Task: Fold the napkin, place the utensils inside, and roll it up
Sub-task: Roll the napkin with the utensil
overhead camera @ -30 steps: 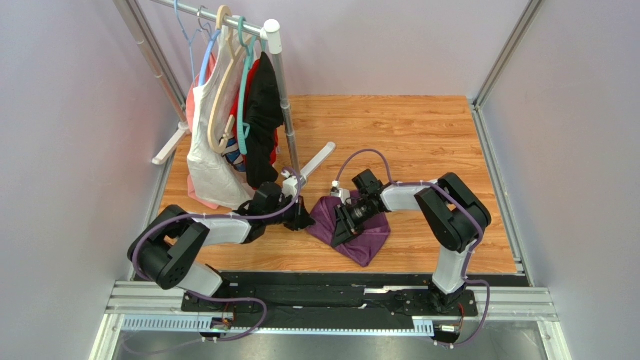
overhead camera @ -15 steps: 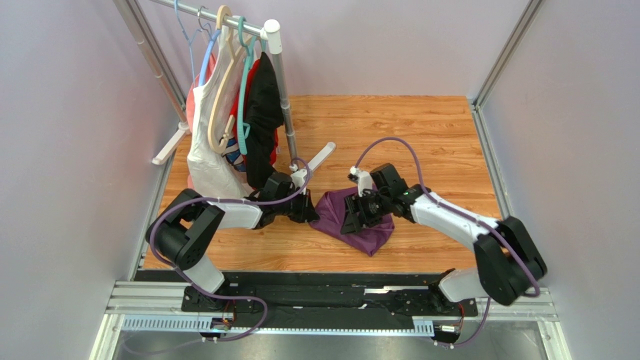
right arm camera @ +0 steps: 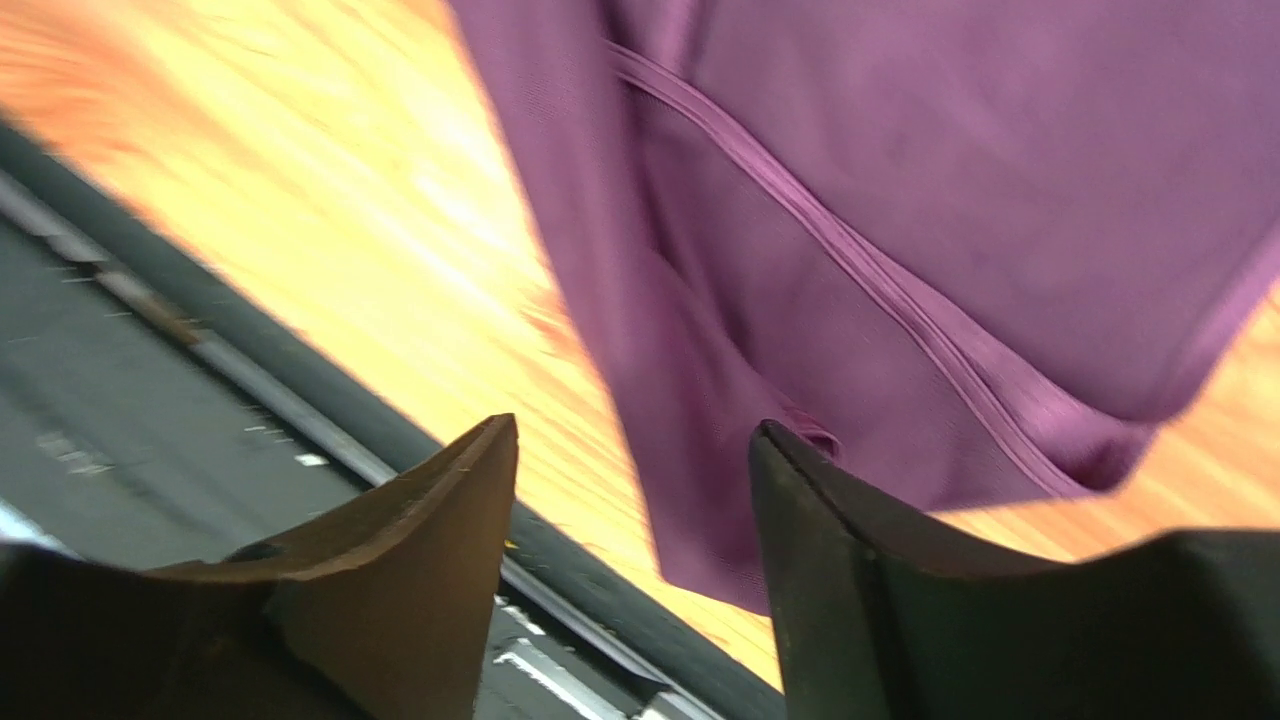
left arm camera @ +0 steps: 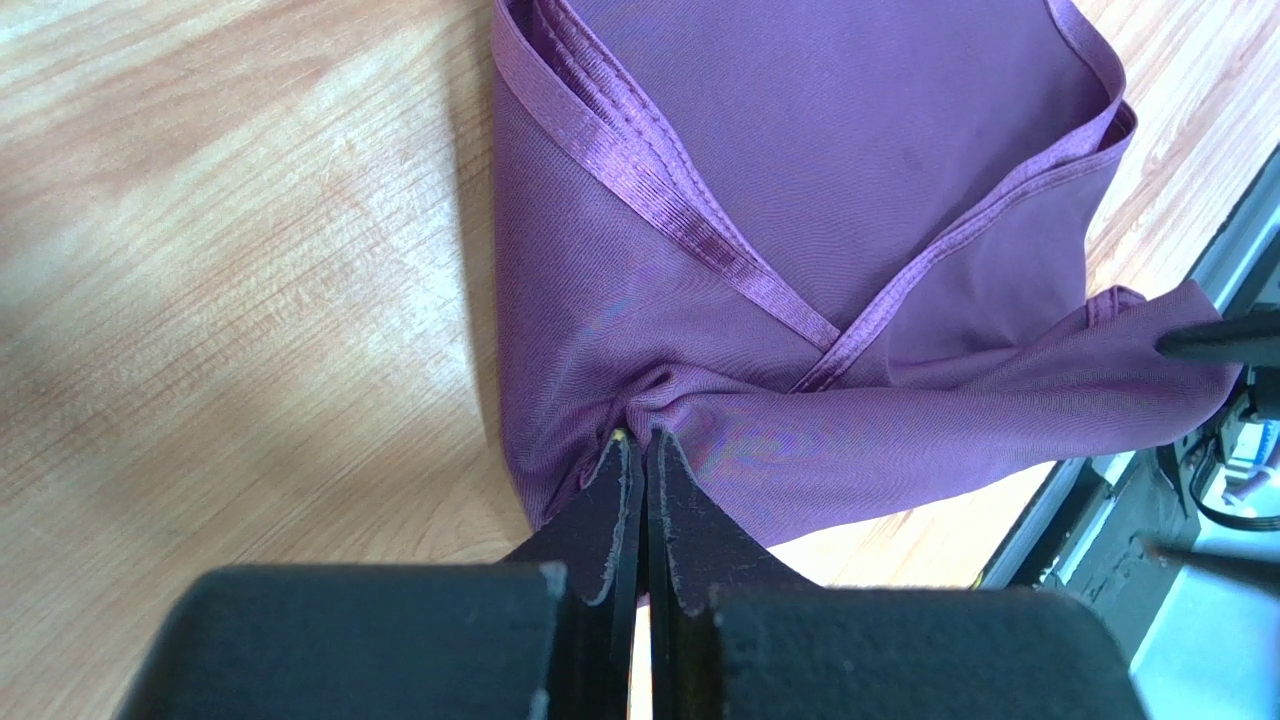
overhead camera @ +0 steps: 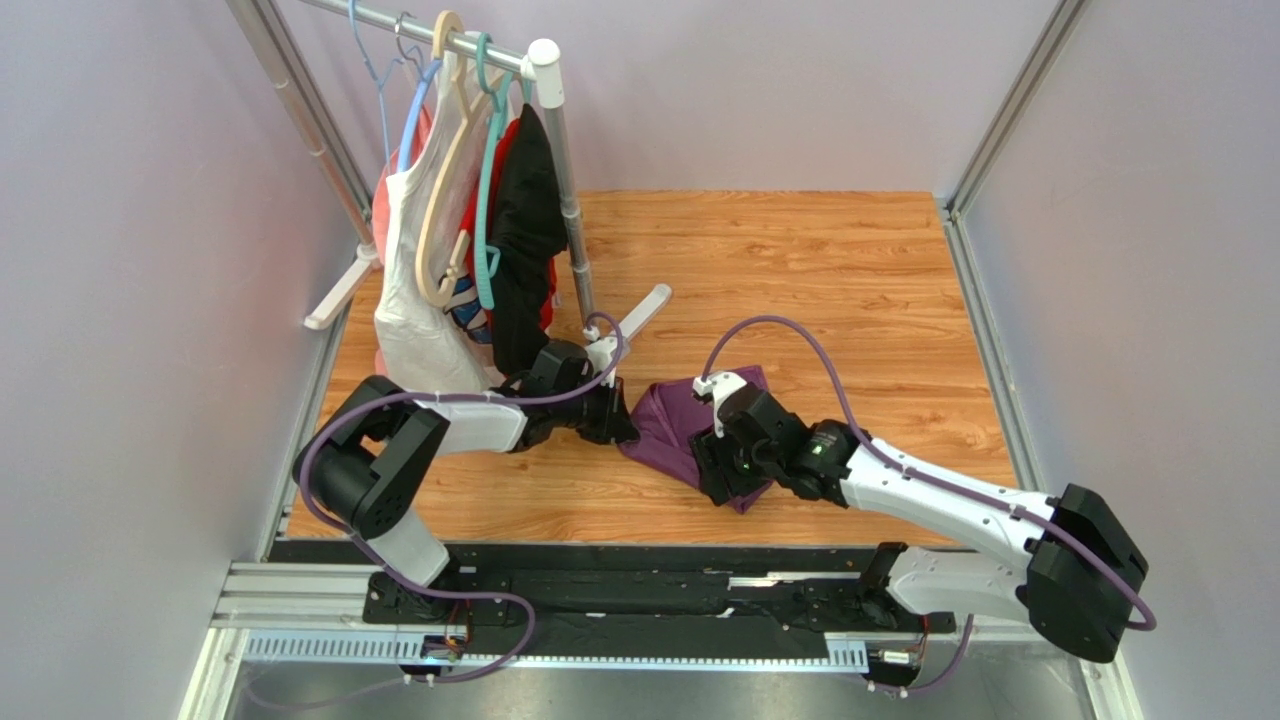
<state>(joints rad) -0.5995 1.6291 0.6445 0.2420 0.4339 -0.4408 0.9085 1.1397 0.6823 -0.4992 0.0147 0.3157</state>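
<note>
The left gripper [left arm camera: 643,447] is clamped on the bunched edge of the napkin [left arm camera: 842,180]. The right gripper [right arm camera: 634,435] has its jaws apart beside it.

One crumpled square napkin [overhead camera: 669,425] of thin purple cloth lies on one wood-grain tabletop [overhead camera: 842,270]. Two black two-finger grippers flank the napkin: the left gripper [overhead camera: 621,422] at its left edge, the right gripper [overhead camera: 718,467] at its near side. Beyond the napkin stands one metal clothes rack [overhead camera: 565,195] with at least three hangers [overhead camera: 445,90] and three distinguishable garments: white [overhead camera: 413,338], red [overhead camera: 516,143], black [overhead camera: 529,240]
</note>
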